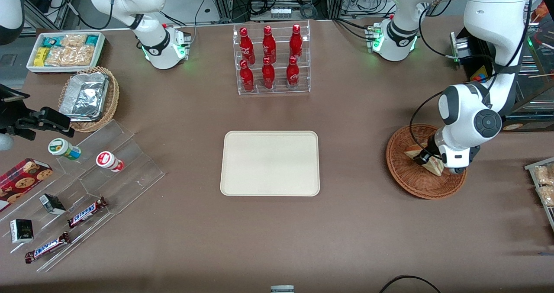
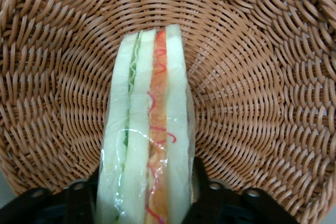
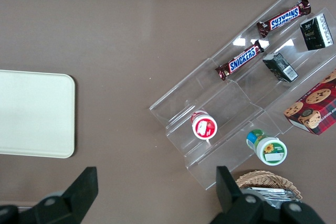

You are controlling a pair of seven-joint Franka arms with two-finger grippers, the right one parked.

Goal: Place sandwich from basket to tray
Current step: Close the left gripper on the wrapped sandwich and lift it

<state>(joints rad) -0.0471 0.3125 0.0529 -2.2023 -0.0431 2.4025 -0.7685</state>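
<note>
The sandwich (image 1: 413, 151) lies in the reddish-brown wicker basket (image 1: 415, 185) toward the working arm's end of the table. My left gripper (image 1: 426, 158) reaches down into the basket. In the left wrist view the sandwich (image 2: 147, 129) stands on edge over the woven basket floor (image 2: 252, 77), showing white bread with green and red-orange filling under clear wrap. The gripper (image 2: 146, 179) is shut on it, with a black finger pressed against each bread face. The cream tray (image 1: 270, 163) sits bare at the table's middle, beside the basket; its corner (image 3: 31, 114) also appears in the right wrist view.
A clear rack of red bottles (image 1: 272, 59) stands farther from the camera than the tray. Toward the parked arm's end are a tan basket with a foil container (image 1: 88, 98), a white bin of snacks (image 1: 65, 50) and a stepped acrylic display (image 1: 130, 172). Snack packets (image 1: 543, 185) lie near the basket.
</note>
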